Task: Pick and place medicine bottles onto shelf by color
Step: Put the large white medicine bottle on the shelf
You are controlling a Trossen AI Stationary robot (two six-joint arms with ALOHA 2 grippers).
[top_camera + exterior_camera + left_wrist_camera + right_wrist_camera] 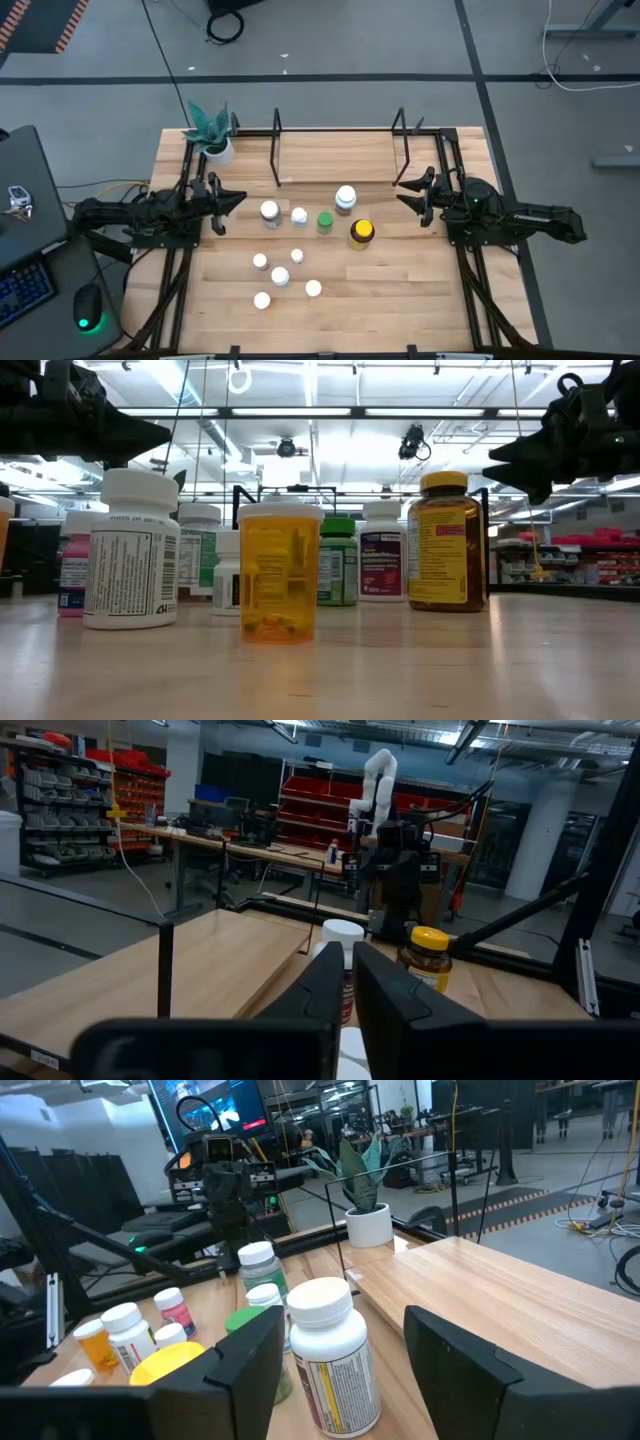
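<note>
- medicine bottles [300,240] bunched mid-table, just in front of the shelf [340,157]
- left gripper [238,200] and right gripper [402,194] hang either side, nothing held
- potted plant [212,135] sits by the shelf's left end

robotics lab/workshop: red parts-bin racks [330,805], workbenches [215,840], white robot arm [375,785], ceiling strip lights [330,412].

Two matte black jointed arms; left gripper [228,205] and right gripper [412,195] had dark angular pointed fingers.
</note>
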